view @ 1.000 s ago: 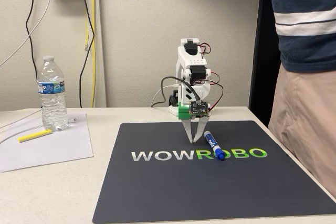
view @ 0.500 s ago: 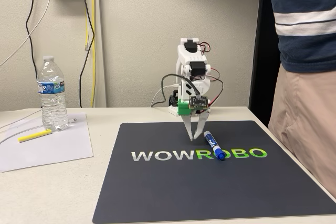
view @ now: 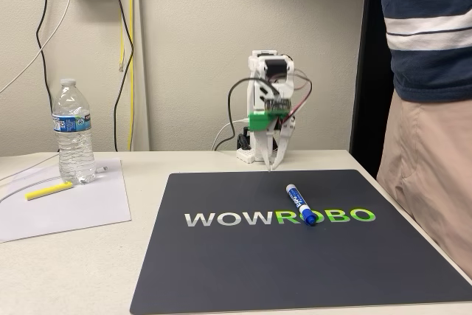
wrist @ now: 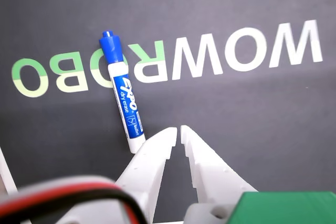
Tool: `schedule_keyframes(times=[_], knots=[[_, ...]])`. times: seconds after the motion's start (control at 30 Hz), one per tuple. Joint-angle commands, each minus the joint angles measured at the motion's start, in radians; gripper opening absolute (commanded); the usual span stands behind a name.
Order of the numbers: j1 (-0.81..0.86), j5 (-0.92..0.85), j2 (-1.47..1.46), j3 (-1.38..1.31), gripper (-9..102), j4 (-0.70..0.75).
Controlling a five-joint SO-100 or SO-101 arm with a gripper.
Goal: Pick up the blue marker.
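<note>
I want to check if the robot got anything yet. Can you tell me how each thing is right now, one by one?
blue marker: lying flat on the mat, cap on, not held.
fingers: almost closed, holding nothing, raised off the mat and back from the marker.
water bottle: standing upright, cap on.
yellow highlighter: lying flat on the paper.
paper: lying flat on the table.
mat: flat on the table.

The dark mat point(view: 221, 271) bore "WOWROBO" in large letters, white then green. In the wrist view it read upside down. The blue marker point(wrist: 124, 97) carried "EXPO dry erase".
</note>
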Motion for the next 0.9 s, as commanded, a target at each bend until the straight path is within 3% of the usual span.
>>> schedule_keyframes(times=[0.0,0.3,0.4,0.47,0.87], knots=[[0.012,-0.014,0.100,-0.017,0,0.017],[0.020,-0.041,0.150,-0.017,0,0.043],[0.020,-0.043,0.146,-0.017,7,0.044],[0.021,-0.054,0.144,-0.014,18,0.054],[-0.084,0.037,0.114,0.031,28,0.067]])
